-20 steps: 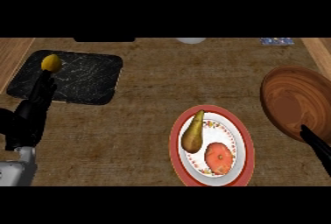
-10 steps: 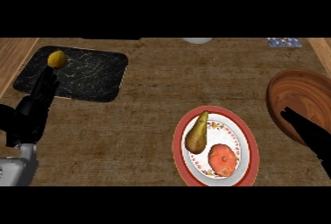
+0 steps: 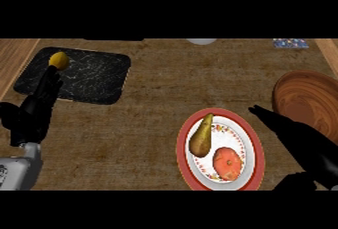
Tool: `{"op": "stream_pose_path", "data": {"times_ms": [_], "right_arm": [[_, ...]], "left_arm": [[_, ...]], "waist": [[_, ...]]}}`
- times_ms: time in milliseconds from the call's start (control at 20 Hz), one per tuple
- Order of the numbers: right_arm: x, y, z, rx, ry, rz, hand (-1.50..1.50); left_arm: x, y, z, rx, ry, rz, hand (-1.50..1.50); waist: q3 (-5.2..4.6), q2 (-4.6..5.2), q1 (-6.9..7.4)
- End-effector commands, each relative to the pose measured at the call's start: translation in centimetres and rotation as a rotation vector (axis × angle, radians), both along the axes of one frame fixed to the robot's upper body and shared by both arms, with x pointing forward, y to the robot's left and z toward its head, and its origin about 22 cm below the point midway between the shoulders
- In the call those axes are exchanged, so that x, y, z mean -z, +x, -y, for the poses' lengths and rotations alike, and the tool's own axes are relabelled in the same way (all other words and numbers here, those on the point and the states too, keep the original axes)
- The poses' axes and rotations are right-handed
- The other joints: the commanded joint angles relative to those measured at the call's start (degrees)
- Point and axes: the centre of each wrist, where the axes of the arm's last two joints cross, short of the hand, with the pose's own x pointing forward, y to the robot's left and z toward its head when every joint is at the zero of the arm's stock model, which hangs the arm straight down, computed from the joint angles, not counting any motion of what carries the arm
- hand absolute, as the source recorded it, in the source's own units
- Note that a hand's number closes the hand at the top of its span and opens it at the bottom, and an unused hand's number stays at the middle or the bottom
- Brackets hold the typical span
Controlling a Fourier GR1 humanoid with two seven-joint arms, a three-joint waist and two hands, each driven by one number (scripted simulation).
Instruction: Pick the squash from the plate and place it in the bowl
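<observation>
Squash (image 3: 202,135) not yet picked: lies on the plate (image 3: 186,152), on its half farther from the bowl (image 3: 310,100), beside an orange tomato-like fruit (image 3: 228,163). Nothing placed in the bowl so far. Whole of the task left, by the look of it: grasp, lift, carry across to the bowl, release. Right hand (image 3: 297,138) between the plate and the bowl, fingers straight and spread, holding nothing, apart from the squash. Left hand (image 3: 36,109) well away from the plate, upright near a dark mat (image 3: 92,76) bearing a lemon (image 3: 59,60), open and at rest. Squash itself: pear-shaped, narrow yellow-green neck pointing away from the robot, broad brown-olive bulb nearer, smooth skin, lying flat on its side above the worktop (image 3: 119,134).
</observation>
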Motion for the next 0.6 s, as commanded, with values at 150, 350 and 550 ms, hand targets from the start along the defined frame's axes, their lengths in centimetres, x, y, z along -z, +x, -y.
{"op": "stream_pose_path", "data": {"times_ms": [150,350,550], "right_arm": [[1.2,2.8,-3.0,-0.049,-0.109,-0.204,-1.50],[2.5,3.6,-4.0,-0.061,-0.190,-0.231,-1.50],[3.8,1.8,-3.2,-0.067,-0.210,-0.094,-1.50]], "left_arm": [[0.8,-0.7,-0.8,-0.008,0.003,-0.018,0.00],[1.5,-0.9,0.2,-0.007,-0.021,-0.014,0.00],[1.3,-1.8,-2.0,-0.023,-0.004,0.010,0.00]], "waist": [[0.02,-0.18,-0.59],[0.03,-0.19,-0.90],[0.07,-0.34,-1.33]]}}
